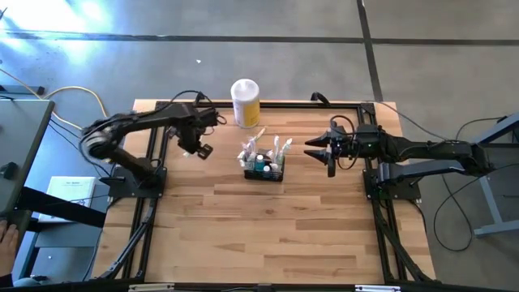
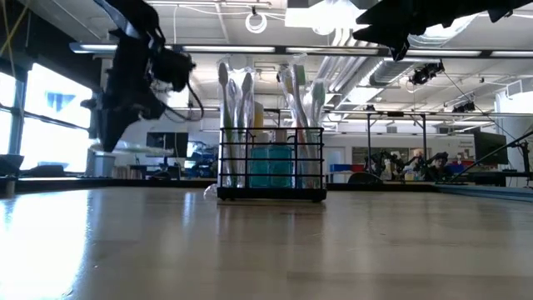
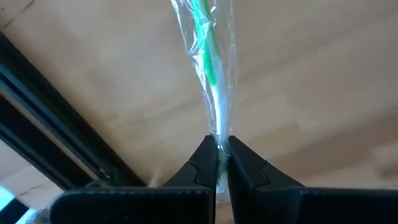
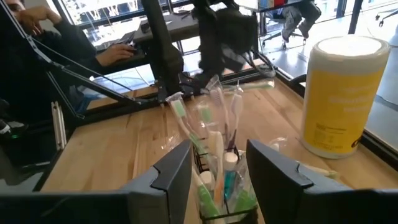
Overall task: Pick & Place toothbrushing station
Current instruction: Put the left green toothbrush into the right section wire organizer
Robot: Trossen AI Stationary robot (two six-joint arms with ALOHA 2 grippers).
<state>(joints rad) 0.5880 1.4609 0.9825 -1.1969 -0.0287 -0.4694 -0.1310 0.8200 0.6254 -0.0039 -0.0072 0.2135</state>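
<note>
Toothbrushes in clear wrappers already stand upright in the caddy (image 1: 263, 165), the small black wire basket sitting on the table (image 1: 268, 243) near its middle, toward the far edge. Several wrapped brushes and a teal bottle (image 2: 271, 167) fill it, so much of the loading looks done.

One more brush is in hand. The left gripper (image 1: 200, 151) hovers to the left of the caddy, clear of the tabletop, its fingers clamped on the end of a wrapped toothbrush (image 3: 211, 68) with a green and white handle. In the left wrist view the fingers (image 3: 202, 165) pinch the wrapper's tail tightly, and the brush runs straight out from them over the wood. The grip sits at the very end, so the brush may swing as it is carried.

What is left, by my reading, is to bring this brush rightward over the caddy, stand it up, and drop it in among the others. Space inside is getting tight, and the wrappers already there lean outward.

The right gripper (image 1: 318, 151) waits just right of the caddy, pointing at it, fingers partly apart and holding nothing. A yellow-and-white canister (image 1: 245, 102) stands beyond the caddy at the table's far edge. Whether further brushes remain elsewhere I cannot tell.
</note>
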